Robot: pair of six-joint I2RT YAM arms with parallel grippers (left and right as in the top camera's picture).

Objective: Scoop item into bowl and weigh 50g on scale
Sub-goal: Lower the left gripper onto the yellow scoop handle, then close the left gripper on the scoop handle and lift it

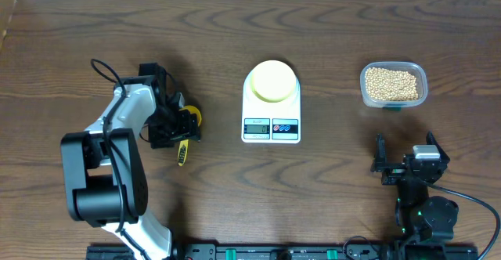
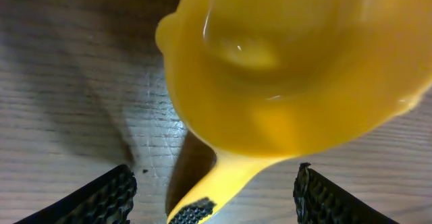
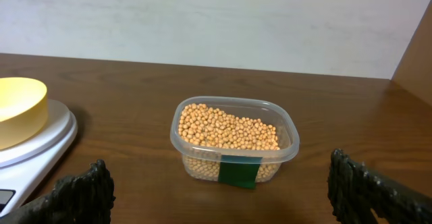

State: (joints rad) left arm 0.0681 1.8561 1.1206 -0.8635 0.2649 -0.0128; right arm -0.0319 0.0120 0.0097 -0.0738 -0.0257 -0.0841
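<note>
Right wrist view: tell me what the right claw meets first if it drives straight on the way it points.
Most likely the white wall behind the table, passing above the clear plastic tub of small round tan beans, which sits centred ahead of the open right claw; the depth is hard to judge.

The scale (image 1: 271, 125) shows a reading too small to make out; the scoop (image 2: 290, 69) is cropped at top.

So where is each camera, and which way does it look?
Overhead: above the table, looking straight down; left arm, right arm, scale, bowl, tub of beans.
Left wrist: on the left arm, looking down at the yellow scoop; its fingers show.
Right wrist: on the right arm, looking level across at the tub; its fingers show.
Shared: overhead and right wrist both see tub, bowl, scale.
</note>
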